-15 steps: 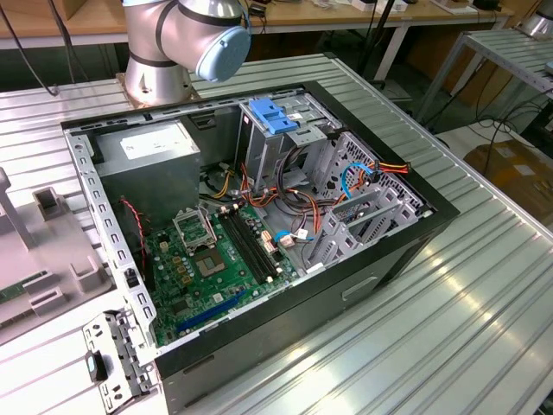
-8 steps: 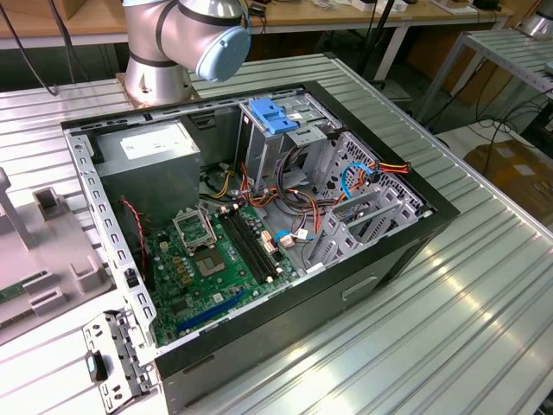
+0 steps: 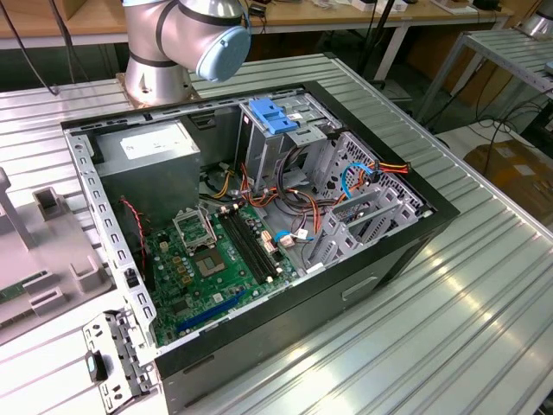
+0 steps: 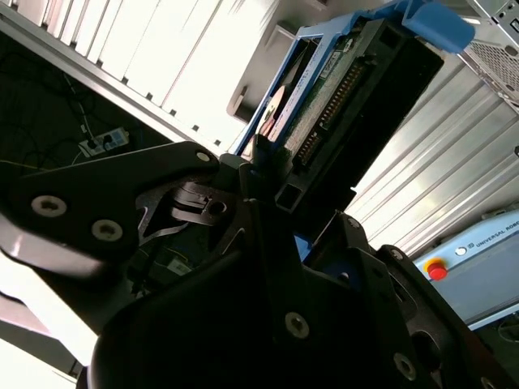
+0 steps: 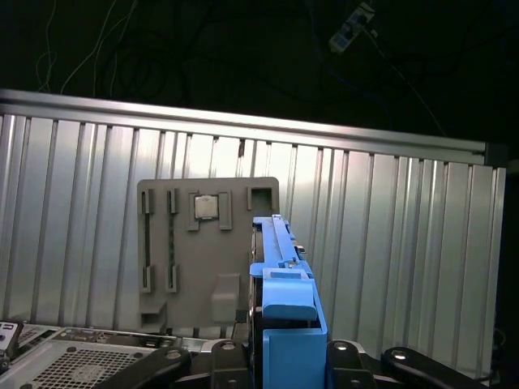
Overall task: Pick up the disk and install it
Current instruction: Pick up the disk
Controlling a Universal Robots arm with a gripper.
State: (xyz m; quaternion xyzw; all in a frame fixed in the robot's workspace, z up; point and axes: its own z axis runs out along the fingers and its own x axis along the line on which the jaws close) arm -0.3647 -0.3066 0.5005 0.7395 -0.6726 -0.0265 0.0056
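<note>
The gripper (image 4: pixel 269 174) is clamping the disk (image 4: pixel 357 89), its black fingers (image 4: pixel 243 194) pressing narrowly against one end of the bright blue carrier. The disk is therefore hanging in the air, outside the computer case (image 5: pixel 73 361), rather than lying on anything. In the second wrist view the drive's dark body and connector row are facing the camera, with the blue frame running round them. In the first wrist view the disk (image 5: pixel 285 308) is showing edge-on, standing out from the gripper over the ribbed metal bench (image 5: pixel 389 243). It is showing in front of a grey holder (image 5: pixel 203 267), which is lying flat near the bench's edge and carrying a small processor chip (image 5: pixel 206 207). A corner of the computer case is sitting close by. In the exterior view the computer case (image 3: pixel 346 285) is lying open in the middle of the bench, with the arm (image 3: pixel 164 35) rising at the bench's edge behind it. A blue bracket (image 3: pixel 272 115) is sitting atop the drive cage (image 3: pixel 259 151), and the motherboard (image 3: pixel 207 259) is lying exposed.
</note>
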